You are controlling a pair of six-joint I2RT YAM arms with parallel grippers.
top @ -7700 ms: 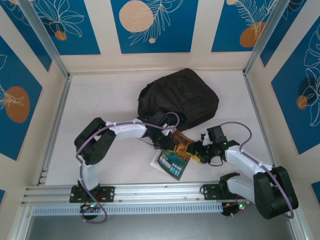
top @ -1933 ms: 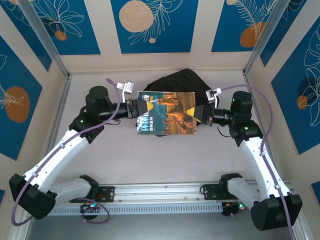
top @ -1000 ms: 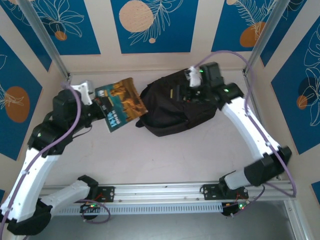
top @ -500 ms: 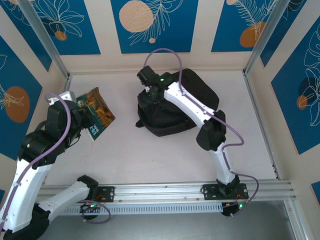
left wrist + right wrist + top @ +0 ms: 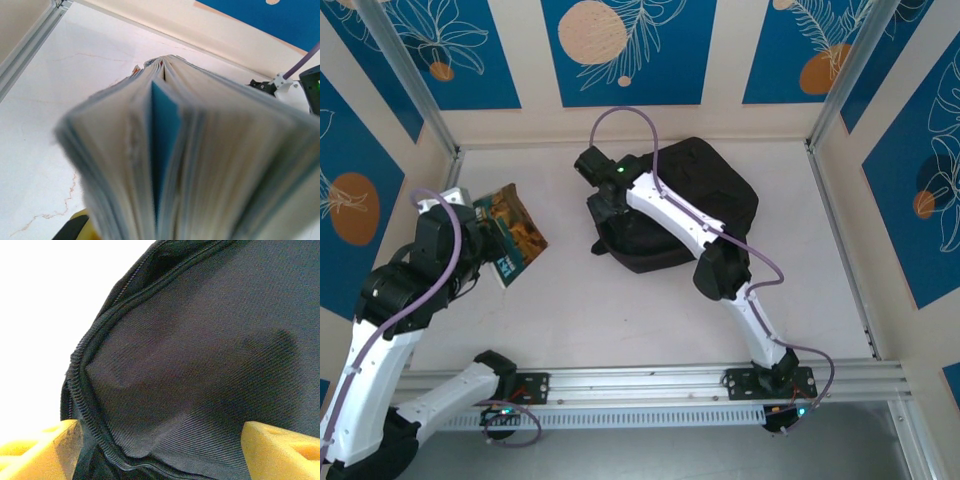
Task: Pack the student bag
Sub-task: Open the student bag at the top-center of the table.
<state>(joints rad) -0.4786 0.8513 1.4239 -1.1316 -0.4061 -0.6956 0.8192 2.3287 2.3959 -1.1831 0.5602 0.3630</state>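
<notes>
Jaws of the left gripper [image 5: 485,233] are clamped on a book [image 5: 517,230], held up at the left. Those of the right gripper [image 5: 160,440] are spread wide, empty, over the bag [image 5: 715,195], which is laid on the worktop [image 5: 620,310] at far centre.

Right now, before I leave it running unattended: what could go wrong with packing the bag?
1. The left gripper holds the book by one edge, its pages fanning apart in the wrist view; it might slip or the pages bend.
2. The right gripper stands open over the bag at its zipper; closing there may pinch only fabric and leave no opening for the book.
</notes>
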